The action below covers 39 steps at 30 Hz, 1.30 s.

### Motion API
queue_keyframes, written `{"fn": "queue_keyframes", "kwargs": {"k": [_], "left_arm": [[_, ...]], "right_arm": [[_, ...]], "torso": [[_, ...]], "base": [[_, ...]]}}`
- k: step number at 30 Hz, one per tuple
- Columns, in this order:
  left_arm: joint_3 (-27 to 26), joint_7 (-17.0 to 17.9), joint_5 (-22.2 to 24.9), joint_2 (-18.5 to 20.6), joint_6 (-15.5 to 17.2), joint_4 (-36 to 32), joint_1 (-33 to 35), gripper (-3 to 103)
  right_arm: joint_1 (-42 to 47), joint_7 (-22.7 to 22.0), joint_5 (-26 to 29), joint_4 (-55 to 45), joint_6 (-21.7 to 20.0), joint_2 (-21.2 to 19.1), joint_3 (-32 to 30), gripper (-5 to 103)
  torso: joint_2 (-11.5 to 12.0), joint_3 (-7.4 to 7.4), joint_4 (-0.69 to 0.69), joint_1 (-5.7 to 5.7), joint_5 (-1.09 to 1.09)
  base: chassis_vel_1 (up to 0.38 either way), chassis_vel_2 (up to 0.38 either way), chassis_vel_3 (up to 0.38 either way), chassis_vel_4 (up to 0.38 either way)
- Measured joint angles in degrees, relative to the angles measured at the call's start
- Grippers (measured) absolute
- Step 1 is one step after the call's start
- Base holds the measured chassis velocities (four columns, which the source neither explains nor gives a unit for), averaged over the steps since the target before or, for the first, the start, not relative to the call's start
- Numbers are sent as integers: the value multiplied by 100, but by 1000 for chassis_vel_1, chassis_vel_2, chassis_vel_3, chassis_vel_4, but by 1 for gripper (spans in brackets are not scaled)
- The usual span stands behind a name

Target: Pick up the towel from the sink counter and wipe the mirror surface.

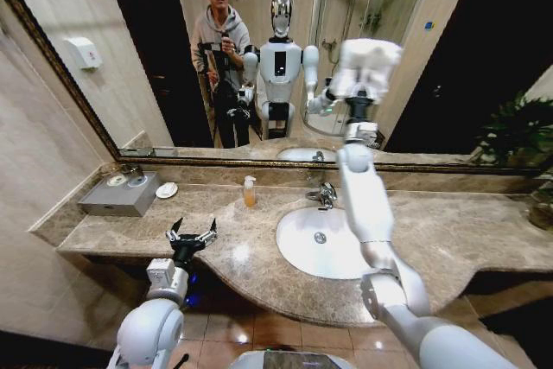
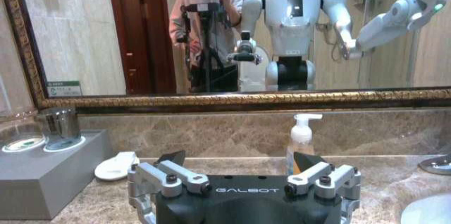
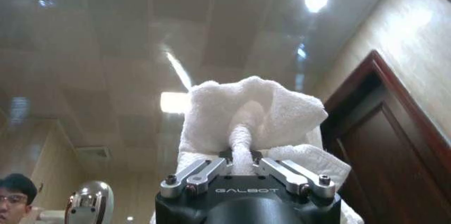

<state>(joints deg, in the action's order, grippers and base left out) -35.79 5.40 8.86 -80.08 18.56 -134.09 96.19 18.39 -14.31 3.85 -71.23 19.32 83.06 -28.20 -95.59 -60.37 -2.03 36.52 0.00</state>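
Observation:
My right arm reaches up over the basin and its gripper [image 1: 360, 84] is shut on the white towel [image 1: 367, 62], held high in front of the mirror [image 1: 130, 58]; I cannot tell whether the towel touches the glass. In the right wrist view the rumpled towel [image 3: 250, 113] bulges out past the right gripper [image 3: 243, 163], a twisted fold pinched between the fingers. My left gripper [image 1: 192, 238] hovers open and holding nothing over the left part of the sink counter [image 1: 233, 252]. The left wrist view has the left gripper [image 2: 240, 163] facing the mirror frame [image 2: 282, 97].
An oval white basin [image 1: 302, 248] with a chrome tap [image 1: 324, 194] sits mid-counter. A soap bottle [image 1: 250, 191] [image 2: 301, 139], a white soap dish [image 1: 166, 189] [image 2: 116, 165] and a grey box [image 1: 121, 196] [image 2: 42, 176] holding a metal cup line the back left. A plant [image 1: 518, 131] stands far right.

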Motion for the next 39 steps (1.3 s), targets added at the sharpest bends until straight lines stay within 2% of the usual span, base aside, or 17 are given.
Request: {"fn": "queue_keyframes", "kwargs": {"k": [2, 3, 8, 9, 12, 16, 20, 23, 24, 28, 32, 39], "left_arm": [[0, 0, 0, 0, 0, 0, 0, 100], [0, 0, 0, 0, 0, 0, -1, 100], [0, 0, 0, 0, 0, 0, 0, 100], [0, 0, 0, 0, 0, 0, 0, 100], [0, 0, 0, 0, 0, 0, -1, 100], [0, 0, 0, 0, 0, 0, 0, 100], [0, 0, 0, 0, 0, 0, 0, 100], [0, 0, 0, 0, 0, 0, 0, 100], [0, 0, 0, 0, 0, 0, -1, 100], [0, 0, 0, 0, 0, 0, 0, 100], [0, 0, 0, 0, 0, 0, 0, 100], [0, 0, 0, 0, 0, 0, 0, 100]], "right_arm": [[85, 94, 126, -43, -8, 41, 94, 8], [166, 278, 146, -105, 11, 141, 192, 8], [377, 898, 22, -335, 67, 594, 609, 8], [377, 898, 22, -335, 67, 594, 609, 8], [407, 1294, -123, -279, 318, 836, 1072, 8], [373, 1589, -247, -107, 567, 907, 1468, 8], [282, 1764, -378, 49, 762, 906, 1554, 8], [229, 1710, -516, 125, 822, 907, 1484, 8], [195, 1485, -564, 128, 714, 906, 1343, 8], [125, 1213, -567, 139, 558, 761, 1166, 8], [-42, 707, -280, 96, 245, 102, 732, 8], [-101, 485, 38, 42, 43, -388, 60, 8]], "torso": [[0, 0, 1, 0, 0], [0, 0, 0, 0, 1], [0, 0, -9, 0, -1], [0, 0, -9, 0, -1], [0, 0, -7, 0, -3], [0, 0, -5, 0, -3], [0, 0, -2, 0, -3], [0, 0, -3, 0, -3], [0, 0, -2, 0, -2], [0, 0, -7, 0, -1], [0, 0, -2, -1, 0], [0, 0, 0, 0, 2]], "base": [[0, 0, 0, 0], [0, 0, 0, 0], [0, 0, 0, 0], [0, 0, 0, 0], [0, 0, 0, 0], [0, 0, 0, 0], [0, 0, 0, 0], [0, 0, 0, 0], [0, 0, 0, 0], [0, 0, 0, 0], [0, 0, 0, 0], [0, 0, 0, 0]]}}
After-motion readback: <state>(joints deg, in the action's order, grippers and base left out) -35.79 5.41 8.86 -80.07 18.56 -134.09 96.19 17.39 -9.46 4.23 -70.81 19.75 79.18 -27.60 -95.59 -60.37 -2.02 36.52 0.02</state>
